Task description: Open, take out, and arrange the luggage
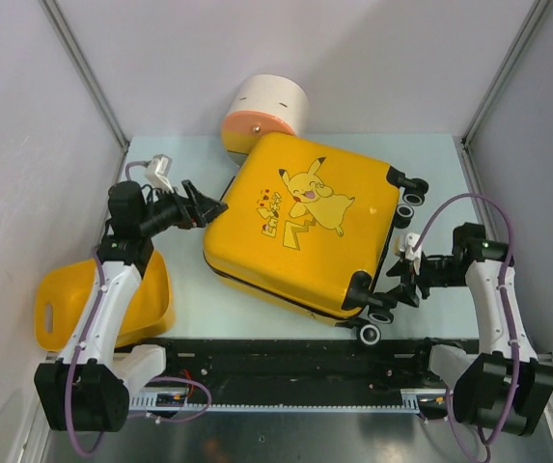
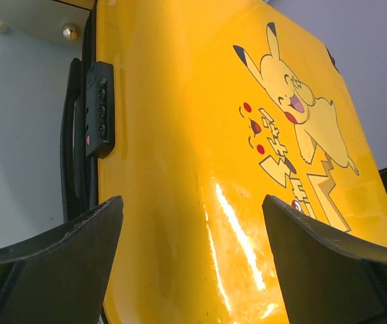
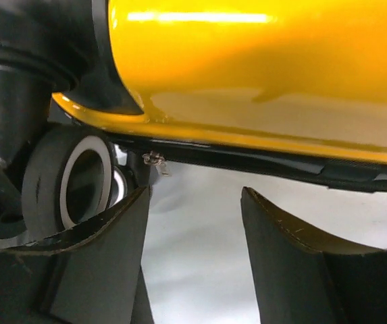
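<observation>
Opening seemingly not yet begun: Pikachu suitcase (image 1: 305, 227) closed, flat on the worktop (image 1: 438, 164), left claw (image 1: 213, 205) wide open and empty beside its combination lock (image 2: 100, 111), right claw (image 3: 194, 209) partly open, empty, by a wheel (image 3: 78, 179), next likely needing a pinch on the zipper pull (image 3: 155, 160).

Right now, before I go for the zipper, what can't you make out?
Luggage contents: every view, closed shell hides them.
Metal bit: right wrist, too blurred to confirm it's the pull.
Lock dials: left wrist, too small to read.
Cream container: top view, luggage covers part.
</observation>
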